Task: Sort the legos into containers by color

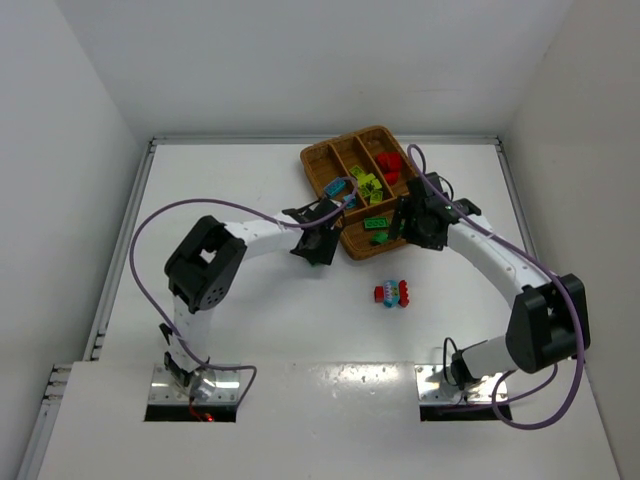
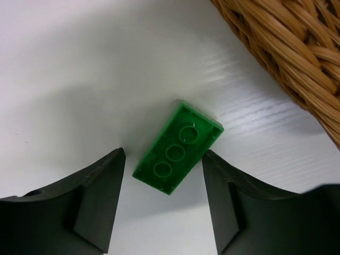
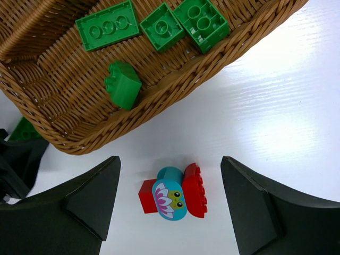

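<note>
A dark green flat lego (image 2: pixel 178 146) lies on the white table just outside the wicker tray (image 2: pixel 287 48). My left gripper (image 2: pixel 163 159) is low over it, open, with one finger on each side of the brick's near end. My right gripper (image 3: pixel 170 159) hangs open above a clump of red and cyan legos (image 3: pixel 175 194) on the table (image 1: pixel 393 293). In the tray (image 1: pixel 315 165), cyan legos (image 1: pixel 335 187), yellow-green ones (image 1: pixel 366 185) and red ones (image 1: pixel 391 166) fill the long sections. Several green legos (image 3: pixel 159 26) lie in the crosswise section.
The tray's near rim (image 3: pixel 159 93) stands between my two grippers, with my left gripper's fingers (image 3: pixel 16 159) showing beside its corner. White walls enclose the table at the back and sides. A purple cable (image 1: pixel 150 225) loops off each arm.
</note>
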You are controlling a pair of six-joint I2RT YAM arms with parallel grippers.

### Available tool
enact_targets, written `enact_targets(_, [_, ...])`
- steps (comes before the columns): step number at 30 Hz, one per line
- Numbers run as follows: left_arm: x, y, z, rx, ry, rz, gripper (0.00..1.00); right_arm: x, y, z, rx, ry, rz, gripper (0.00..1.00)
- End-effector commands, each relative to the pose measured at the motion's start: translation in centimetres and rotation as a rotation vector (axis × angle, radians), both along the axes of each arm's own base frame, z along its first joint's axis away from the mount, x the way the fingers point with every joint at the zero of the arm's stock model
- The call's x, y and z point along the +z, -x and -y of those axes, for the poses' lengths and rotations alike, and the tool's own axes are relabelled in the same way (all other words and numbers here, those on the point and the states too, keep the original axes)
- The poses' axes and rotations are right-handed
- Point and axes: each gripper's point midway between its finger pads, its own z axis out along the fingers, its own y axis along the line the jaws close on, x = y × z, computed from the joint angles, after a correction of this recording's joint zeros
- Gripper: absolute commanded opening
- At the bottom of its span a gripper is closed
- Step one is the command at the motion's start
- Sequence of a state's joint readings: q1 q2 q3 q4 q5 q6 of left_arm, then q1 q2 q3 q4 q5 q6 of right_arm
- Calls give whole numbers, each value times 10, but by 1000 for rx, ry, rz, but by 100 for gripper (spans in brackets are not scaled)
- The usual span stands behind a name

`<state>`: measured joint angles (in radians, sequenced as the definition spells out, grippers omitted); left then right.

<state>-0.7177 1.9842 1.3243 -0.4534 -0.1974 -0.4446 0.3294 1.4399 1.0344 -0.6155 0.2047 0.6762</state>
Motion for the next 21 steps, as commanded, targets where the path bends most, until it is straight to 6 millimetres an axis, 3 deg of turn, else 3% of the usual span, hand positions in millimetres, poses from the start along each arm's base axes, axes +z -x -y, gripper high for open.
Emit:
enact_targets(1, [5,-13,-9,50,1,45,64,11,1,2,-6,-9,27,77])
enact_targets(7, [4,-12,-6,71,32,48,40,8,3,-1,4,-25,20,77])
enact_targets(8, [4,-11,-4,66,40,42,29,8,3,-1,4,-25,20,77])
enact_targets(12, [16,-9,-7,97,47,44,4,12,7,2,-1,-16,23,77])
enact_targets(15, [49,-8,-3,87,88,61,0,18,16,-5,84,-29,34,77])
enact_targets(16, [75,-10,3,63,137,100,0,26,23,-5,105,-42,52,77])
enact_targets(17, [75,-7,6,50,154,85,0,28,27,-6,113,-56,59,77])
enact_targets(18, [98,-6,15,16,212,105,0,23,37,-2,122,-44,39,77])
enact_targets(21, [130,-12,40,-42,334,133,0,26,51,14,65,-23,58,77])
